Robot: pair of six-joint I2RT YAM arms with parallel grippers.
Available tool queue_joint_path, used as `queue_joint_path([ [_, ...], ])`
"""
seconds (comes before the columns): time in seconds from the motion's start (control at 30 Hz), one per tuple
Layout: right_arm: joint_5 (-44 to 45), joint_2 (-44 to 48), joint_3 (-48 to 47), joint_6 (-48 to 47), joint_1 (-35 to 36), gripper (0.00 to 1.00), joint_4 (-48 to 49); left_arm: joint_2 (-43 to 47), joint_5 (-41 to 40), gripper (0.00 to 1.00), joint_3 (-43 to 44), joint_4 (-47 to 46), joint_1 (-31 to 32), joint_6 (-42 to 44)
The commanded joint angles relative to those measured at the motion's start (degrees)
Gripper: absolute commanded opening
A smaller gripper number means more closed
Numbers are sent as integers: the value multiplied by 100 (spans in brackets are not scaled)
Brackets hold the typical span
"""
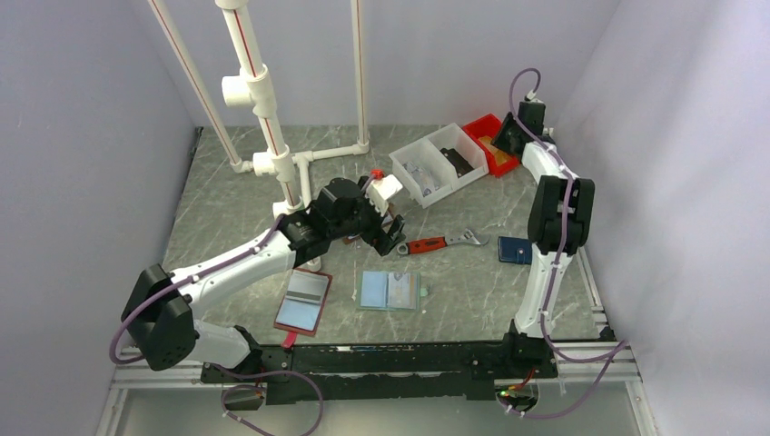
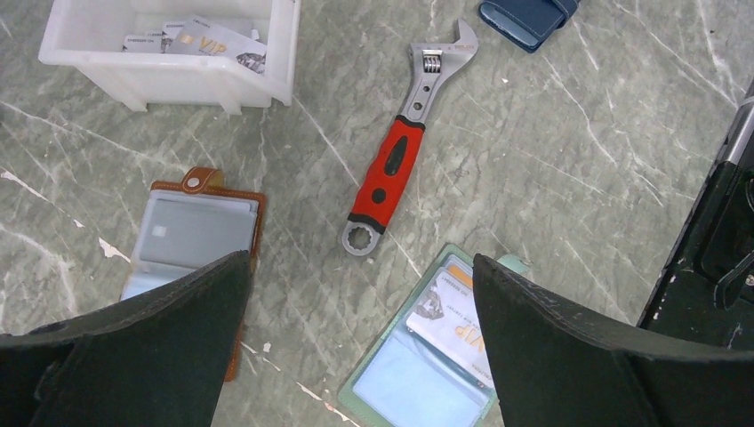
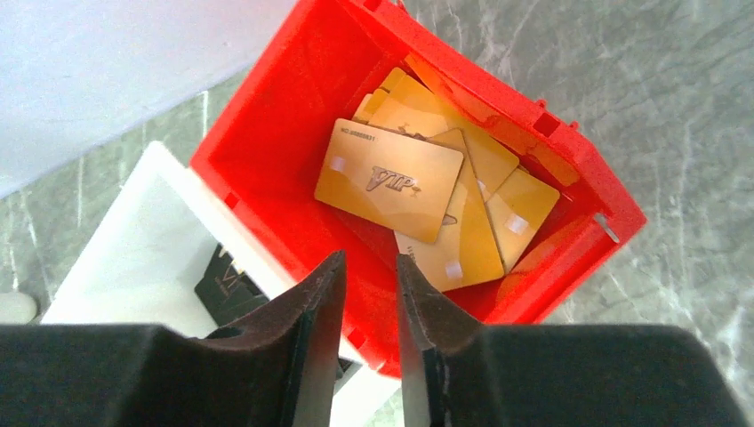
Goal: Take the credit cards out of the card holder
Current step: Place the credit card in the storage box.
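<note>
Your left hand (image 1: 392, 234) hung wide open and empty over the counter (image 1: 227, 200) in the overhead view, just above the near end of the wrench (image 1: 442, 242). The card holder (image 1: 389, 291) lay open and flat nearer the arm bases, with a maroon-edged folder (image 1: 304, 302) just to its left. Your right hand (image 1: 505, 136) was well apart from all that, at the far right over the red bin (image 1: 478, 124). From the left wrist you could see why the jaws stood so wide: the holder sat low between the two fingers (image 2: 160, 347), with one of the credit cards (image 2: 452, 310) showing in its upper pocket. I judge the hand was lining up to come down on it, and the brown-edged folder (image 2: 200, 231) on the left was one to leave alone. From the right wrist, your right hand's fingers (image 3: 311, 302) were parted by only a narrow gap with nothing between them. They pointed down into the red bin, where gold cards (image 3: 391, 182) lay loosely stacked, which suits a drop-off spot. The white bin (image 3: 133, 222) stood right beside it.
</note>
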State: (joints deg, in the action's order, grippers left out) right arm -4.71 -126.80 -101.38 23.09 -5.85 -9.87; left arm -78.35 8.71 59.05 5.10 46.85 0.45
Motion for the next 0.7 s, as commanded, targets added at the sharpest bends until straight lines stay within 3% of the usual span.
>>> queue_joint_path([
  [0.0,181,781,279,-171,-76,32,305,264,-51,99,-29,-148,-62,170],
  [0.2,96,1600,926,-484,-192,34,345,350,-58,99,-40,-146,-62,184],
  [0.27,-241,2019,1258,-829,-226,39,342,387,-42,99,-35,-141,-62,188],
  [0.47,-4247,3453,2380,-2941,-478,62,-493,471,59,99,-23,-112,-62,159],
  [0.53,-4875,3778,2613,-3323,-479,67,-1026,485,76,99,-50,-137,-63,145],
  [0.67,-5006,4312,2987,-3968,-496,77,-1880,377,48,99,-26,-73,-63,157],
])
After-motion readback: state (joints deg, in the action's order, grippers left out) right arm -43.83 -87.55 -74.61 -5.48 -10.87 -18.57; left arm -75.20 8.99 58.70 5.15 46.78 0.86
